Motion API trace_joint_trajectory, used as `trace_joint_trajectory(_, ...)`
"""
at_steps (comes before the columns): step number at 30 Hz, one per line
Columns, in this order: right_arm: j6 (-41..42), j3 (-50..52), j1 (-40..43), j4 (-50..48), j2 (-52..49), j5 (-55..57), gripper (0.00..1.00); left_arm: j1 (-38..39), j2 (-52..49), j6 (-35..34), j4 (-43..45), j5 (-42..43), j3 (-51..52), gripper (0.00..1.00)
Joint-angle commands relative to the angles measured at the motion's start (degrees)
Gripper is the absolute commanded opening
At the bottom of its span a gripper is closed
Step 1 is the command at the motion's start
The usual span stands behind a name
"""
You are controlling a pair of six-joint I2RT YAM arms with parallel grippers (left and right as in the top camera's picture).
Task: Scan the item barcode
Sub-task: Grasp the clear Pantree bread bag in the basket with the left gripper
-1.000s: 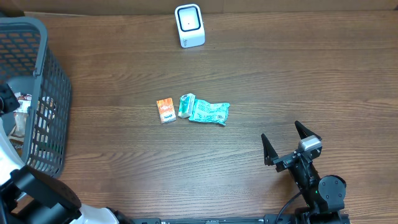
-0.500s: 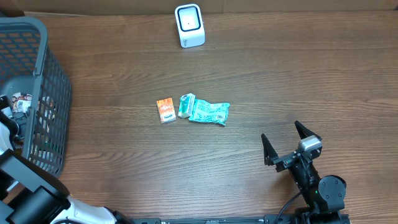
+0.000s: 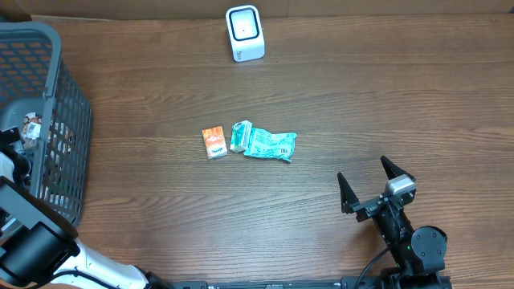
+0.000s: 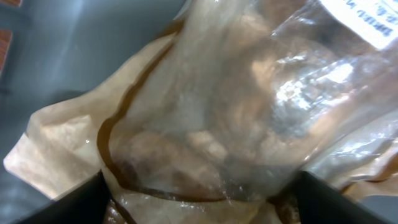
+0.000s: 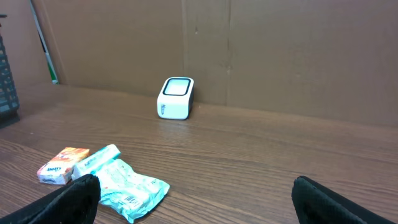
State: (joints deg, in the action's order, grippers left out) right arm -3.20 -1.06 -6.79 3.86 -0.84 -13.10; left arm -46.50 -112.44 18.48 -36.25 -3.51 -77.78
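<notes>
Straddling a clear bag (image 4: 236,106) in the basket (image 3: 68,88), your left end effector (image 4: 202,199) stands apart; right end effector (image 3: 361,168) gapes, lower right.

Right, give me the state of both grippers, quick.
Left gripper: jaws wide apart, clear plastic bag right in front, no grip visible.
Right gripper: jaws wide open, holding nothing.

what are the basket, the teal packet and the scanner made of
Basket: grey moulded plastic by the look, matte, walls a grid of small holes.
Teal packet: thin plastic film, probably, crinkled and glossy.
Scanner: smooth white hard plastic, it seems, with rounded corners.
</notes>
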Motion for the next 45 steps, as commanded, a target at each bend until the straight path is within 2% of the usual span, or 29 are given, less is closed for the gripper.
trace_joint_trajectory(1,0.1,0.6,0.0,-0.4,0.7,0.0,1.00,0.0,-4.7,0.8,-0.7,-0.9,1.9,0.59)
trace_joint_trajectory(4,0.1,0.6,0.0,-0.4,0.7,0.0,1.00,0.1,-4.7,0.8,-0.7,0.6,1.9,0.35)
trace_joint_trajectory(5,0.1,0.6,0.0,-0.4,0.7,0.0,1.00,0.1,-4.7,0.8,-0.7,1.7,1.9,0.22)
trace_joint_trajectory(6,0.1,0.6,0.0,-0.4,0.7,0.0,1.00,0.1,-4.7,0.8,-0.7,2.1,1.9,0.18)
trace_joint_trajectory(8,0.1,0.6,0.0,-0.4,0.7,0.0,1.00,0.1,-4.7,0.7,-0.8,3.3,1.9,0.04)
trace_joint_trajectory(17,0.1,0.6,0.0,-0.4,0.7,0.0,1.00,0.5,-3.0,-3.1,-4.9,3.5,-1.4,0.04)
trace_joint_trajectory(24,0.1,0.6,0.0,-0.4,0.7,0.0,1.00,0.5,4.9,-17.0,-13.3,3.6,-13.1,0.04)
trace_joint_trajectory(25,0.1,0.6,0.0,-0.4,0.7,0.0,1.00,0.5,7.5,-22.3,-15.3,3.6,-16.7,0.04)
trace_joint_trajectory(27,0.1,0.6,0.0,-0.4,0.7,0.0,1.00,0.5,10.5,-26.8,-16.9,5.1,-20.3,0.04)
trace_joint_trajectory(31,0.1,0.6,0.1,-0.4,0.7,0.0,1.00,0.5,19.1,-33.1,-16.0,20.9,-24.5,0.04)
trace_joint_trajectory(32,0.1,0.6,0.0,-0.4,0.7,0.0,1.00,0.6,21.7,-34.9,-14.5,27.1,-24.5,0.04)
trace_joint_trajectory(38,0.1,0.6,0.1,-0.4,0.7,0.0,1.00,3.4,26.9,-37.4,-12.9,41.5,-24.5,0.04)
trace_joint_trajectory(41,0.1,0.6,0.0,-0.4,0.7,0.0,1.00,6.8,27.6,-37.3,-13.1,41.1,-24.5,0.04)
trace_joint_trajectory(45,0.1,0.6,0.0,-0.4,0.7,0.0,1.00,9.5,27.3,-36.6,-13.7,30.1,-24.4,0.04)
